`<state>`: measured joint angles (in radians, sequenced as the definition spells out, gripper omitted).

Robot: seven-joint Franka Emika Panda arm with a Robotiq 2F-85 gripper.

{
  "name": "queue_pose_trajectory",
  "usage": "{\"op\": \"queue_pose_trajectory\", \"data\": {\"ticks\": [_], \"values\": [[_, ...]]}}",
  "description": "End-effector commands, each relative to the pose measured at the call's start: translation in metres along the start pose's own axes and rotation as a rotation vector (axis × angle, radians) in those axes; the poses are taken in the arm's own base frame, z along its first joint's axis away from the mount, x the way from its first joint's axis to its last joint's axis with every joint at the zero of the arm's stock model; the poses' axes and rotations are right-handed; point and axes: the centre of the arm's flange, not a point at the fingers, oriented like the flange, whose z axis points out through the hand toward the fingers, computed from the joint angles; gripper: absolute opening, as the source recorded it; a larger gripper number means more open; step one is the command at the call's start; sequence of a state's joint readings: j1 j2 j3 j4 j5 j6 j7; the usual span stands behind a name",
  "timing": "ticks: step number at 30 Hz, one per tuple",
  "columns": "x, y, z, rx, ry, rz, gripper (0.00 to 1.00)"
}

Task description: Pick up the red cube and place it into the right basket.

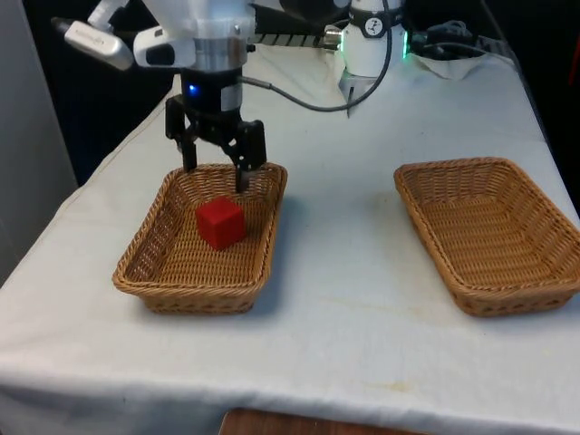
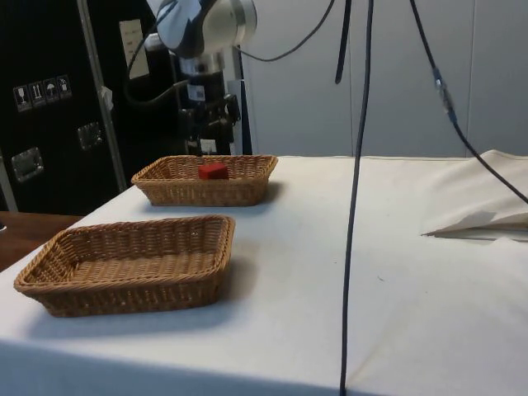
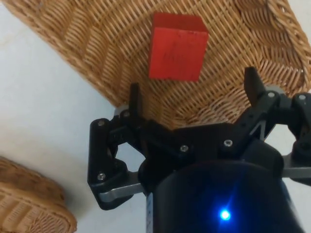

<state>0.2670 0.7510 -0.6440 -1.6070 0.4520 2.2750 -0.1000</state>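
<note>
We see the cube sitting on the floor of the basket at the front view's left, roughly mid-basket, one corner turned toward the front cam, w/ free space on every side. The pincer hangs above the basket's far rim, just behind the cube, fingers spread wide and holding nothing; the wrist view shows both fingertips apart w/ the cube ahead of them, not between. The 2nd basket stands well apart at the front view's right, w/ nothing in it. We judge the cube to be rigid and light, prob. wood or hard plastic, flat matte faces, so not slippery and not fragile; a firm squeeze shouldn't hurt it. Best hold: two opposite side faces, around mid-height, pads flat against them. Since it sits nearly square to the fingers, we'd keep the wrist about as it is, otherwise a corner pinch could twist it out. Woven floor is uneven, so the cube may tilt when touched.
</note>
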Motion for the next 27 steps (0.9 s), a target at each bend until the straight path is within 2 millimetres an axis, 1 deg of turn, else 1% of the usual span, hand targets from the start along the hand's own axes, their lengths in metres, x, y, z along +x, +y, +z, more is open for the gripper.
{"op": "queue_pose_trajectory", "data": {"ticks": [1,2,3,4,10,11,18,19,20,23,24,27], "values": [[-0.003,-0.002,-0.007,-0.002,0.001,-0.008,1.00],[-0.004,-0.003,-0.009,-0.001,0.001,-0.011,1.00],[-0.002,-0.001,-0.005,0.001,0.001,-0.006,1.00],[-0.005,-0.005,-0.013,0.003,0.000,-0.016,1.00],[-0.008,-0.019,-0.023,0.007,-0.006,-0.033,1.00],[-0.007,-0.017,-0.020,0.012,-0.003,-0.033,1.00],[-0.012,-0.034,-0.038,0.010,-0.014,-0.053,1.00],[-0.011,-0.033,-0.035,0.015,-0.013,-0.054,1.00],[-0.013,-0.036,-0.041,0.011,-0.015,-0.055,1.00],[-0.015,-0.039,-0.048,0.013,-0.016,-0.059,1.00],[-0.016,-0.041,-0.055,0.016,-0.016,-0.064,1.00],[-0.019,-0.043,-0.063,0.019,-0.019,-0.070,1.00]]}}
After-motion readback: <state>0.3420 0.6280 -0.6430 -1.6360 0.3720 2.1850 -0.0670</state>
